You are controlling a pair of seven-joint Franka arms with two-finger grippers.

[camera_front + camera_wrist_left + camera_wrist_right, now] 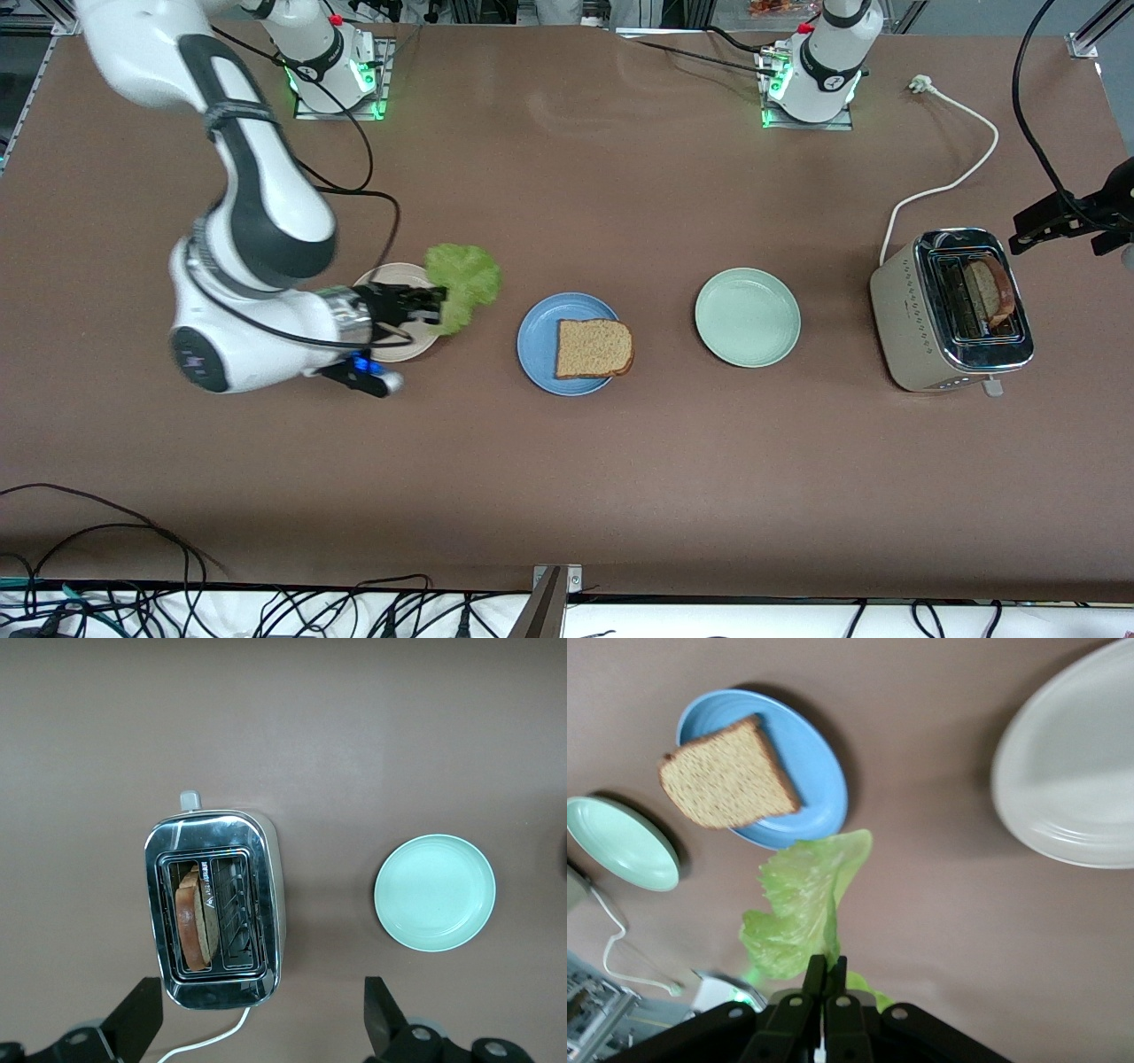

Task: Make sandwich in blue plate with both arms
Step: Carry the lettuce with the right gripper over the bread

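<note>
Like the front view, the right wrist view shows the right end effector (825,979) clenched on a lettuce leaf (799,912), over the cream plate (400,347) beside the blue plate (542,354). One bread slice (594,347) lies on that blue plate; another (193,917) stands in the toaster (217,904). Over it, the left end effector (262,1017) waits, released. Three plates sit on the brown worktop (567,461), counting the green plate (747,317).

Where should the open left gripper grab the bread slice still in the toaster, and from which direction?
Likely from straight above. The bread slice stands on edge in one slot of the toaster, so only its crusted top edge is exposed. The left gripper hangs open over the toaster; bring it down with one finger on each flat face and pinch near the middle of that edge.
</note>
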